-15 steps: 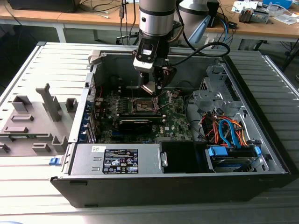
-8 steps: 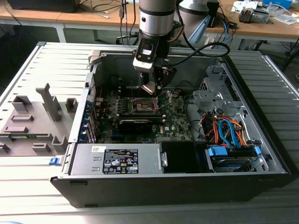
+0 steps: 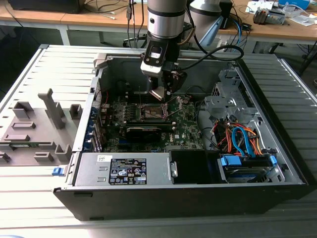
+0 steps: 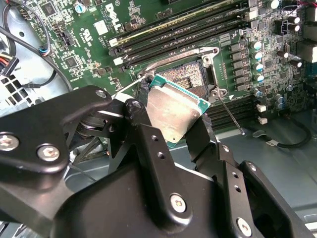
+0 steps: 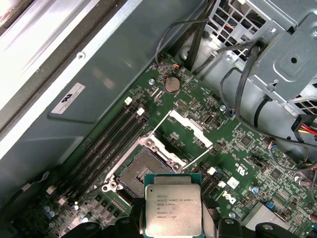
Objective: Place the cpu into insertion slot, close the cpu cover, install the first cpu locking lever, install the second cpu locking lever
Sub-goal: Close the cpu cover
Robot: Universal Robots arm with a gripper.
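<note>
Fingers [image 4: 146,139] are clamped on the cpu [image 4: 173,111], one black finger on each of two opposite edges. The chip's silvery top faces the camera in both wrist views, a green border showing round it. It hangs over the green circuit board [image 4: 94,44], not seated. In the first wrist view the cpu [image 5: 173,210] sits just beside the insertion slot [image 5: 143,171], whose dark centre lies bare inside its metal rim. The cpu cover [image 5: 192,126] is swung up and open on the side of the slot away from the chip, with the board visible through its window. In the second wrist view the chip overlaps one corner of the insertion slot [image 4: 190,77], and a thin lever rod [image 4: 230,115] angles out past the rim. Long black memory slots [image 4: 173,32] run along both sides of the socket. Out in the exterior view, the arm [image 3: 166,25] reaches straight down into the open computer case [image 3: 198,186], low over the insertion slot [image 3: 151,111]. The case lies on its side on a ribbed metal table [image 3: 29,198]. A grey plastic fixture [image 3: 39,124] stands on the exterior view's left, just beside the case. A bundle of orange and blue cables [image 3: 240,139] lies inside the case toward the exterior view's right.
</note>
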